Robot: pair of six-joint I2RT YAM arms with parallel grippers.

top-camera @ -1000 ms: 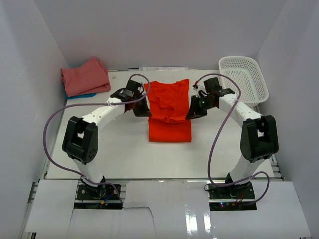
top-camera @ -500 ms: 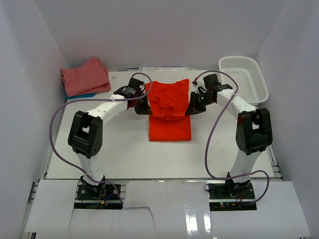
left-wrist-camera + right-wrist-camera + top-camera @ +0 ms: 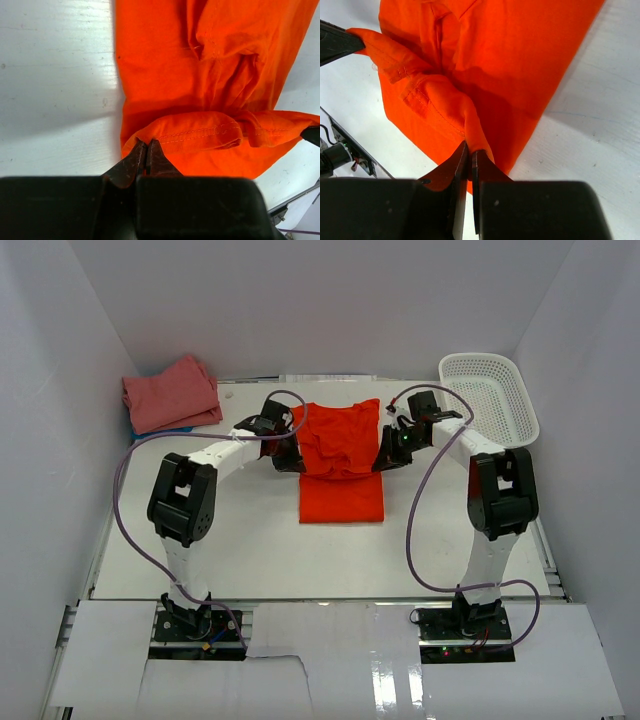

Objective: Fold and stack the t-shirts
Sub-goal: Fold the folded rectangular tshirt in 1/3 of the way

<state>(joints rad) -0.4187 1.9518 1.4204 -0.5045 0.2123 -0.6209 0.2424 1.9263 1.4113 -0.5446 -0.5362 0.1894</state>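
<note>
The orange-red t-shirt (image 3: 341,495) lies partly folded in the middle of the table, its rear half rumpled. My left gripper (image 3: 288,461) is shut on a hemmed fold at the shirt's left edge (image 3: 200,65), the cloth pinched at the tips (image 3: 146,145). At the shirt's right edge (image 3: 510,55), my right gripper (image 3: 386,461) is shut on a raised ridge of cloth between its tips (image 3: 469,148). A folded salmon-pink t-shirt (image 3: 170,392) rests at the far left corner on top of a blue t-shirt (image 3: 165,432), of which only an edge shows.
A white mesh basket (image 3: 488,398) stands at the back right corner. White walls enclose the table (image 3: 250,550) on three sides. Purple cables loop from both arms over the table's sides.
Both arms have stretched farther toward the back, their elbows swinging inward. The grippers stayed shut on the shirt's edges and crept slightly rearward with the cloth.
</note>
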